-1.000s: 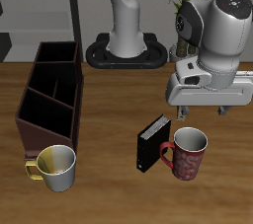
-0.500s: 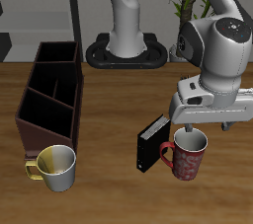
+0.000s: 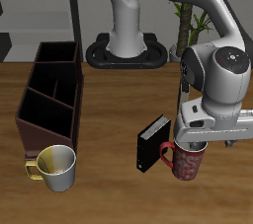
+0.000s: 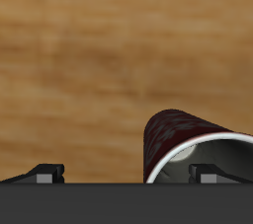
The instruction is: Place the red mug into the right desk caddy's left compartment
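The red mug [image 3: 187,162] stands upright near the table's front edge, its red handle towards a black book. My gripper [image 3: 194,144] is right above the mug's rim and hides most of its opening. In the wrist view the gripper [image 4: 126,174] is open. One fingertip [image 4: 210,174] is over the mug's grey inside and the other is outside the mug's wall [image 4: 178,134]. The jaws stand wide apart and hold nothing. The desk caddy [image 3: 54,92], a long dark maroon-brown box with three sections, stands far across the table from the mug.
A small black book [image 3: 152,141] stands close beside the red mug. A silvery-cream mug with a yellow handle [image 3: 56,167] sits at the caddy's front end. The robot's base [image 3: 126,50] is at the table's back.
My gripper has come down from above and behind the red mug to just over its rim. The mug, the caddy and the other things have not moved.
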Controlling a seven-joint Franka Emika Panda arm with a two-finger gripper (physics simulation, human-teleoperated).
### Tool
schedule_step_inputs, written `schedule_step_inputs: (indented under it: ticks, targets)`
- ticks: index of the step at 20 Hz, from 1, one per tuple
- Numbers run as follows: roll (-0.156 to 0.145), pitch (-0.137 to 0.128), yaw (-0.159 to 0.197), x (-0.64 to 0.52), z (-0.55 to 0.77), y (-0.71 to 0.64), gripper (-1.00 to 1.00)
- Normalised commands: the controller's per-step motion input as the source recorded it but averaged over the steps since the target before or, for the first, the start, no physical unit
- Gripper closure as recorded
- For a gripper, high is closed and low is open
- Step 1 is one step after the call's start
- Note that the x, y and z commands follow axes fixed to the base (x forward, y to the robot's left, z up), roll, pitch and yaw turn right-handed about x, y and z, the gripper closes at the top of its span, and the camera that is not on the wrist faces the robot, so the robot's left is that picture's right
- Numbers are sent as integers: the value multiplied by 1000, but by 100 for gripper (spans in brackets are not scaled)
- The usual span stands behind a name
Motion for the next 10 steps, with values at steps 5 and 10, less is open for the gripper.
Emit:
schedule_step_inputs:
  ticks: [5, 10]
  targets:
    - [-7, 60, -34, 88, -402, -132, -100]
    - [-2, 21, -18, 1, -140, -57, 100]
